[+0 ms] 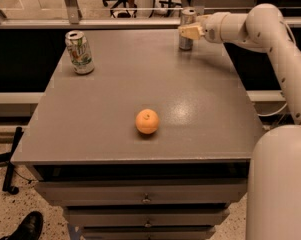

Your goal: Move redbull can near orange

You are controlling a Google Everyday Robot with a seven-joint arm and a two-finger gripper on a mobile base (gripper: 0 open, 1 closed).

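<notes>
Partly hidden: redbull can (185,42) at the gripper (191,32)

Well nearer the camera than the gripper lies the orange (147,121). Far off to the gripper's side stands a soda can (79,52), label unreadable. The gripper touches and partly covers the redbull can; its hold cannot be told.

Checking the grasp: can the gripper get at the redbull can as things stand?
Likely yes: the gripper is right beside the redbull can at the table far edge, nothing between them; orange and soda can sit well away.
</notes>
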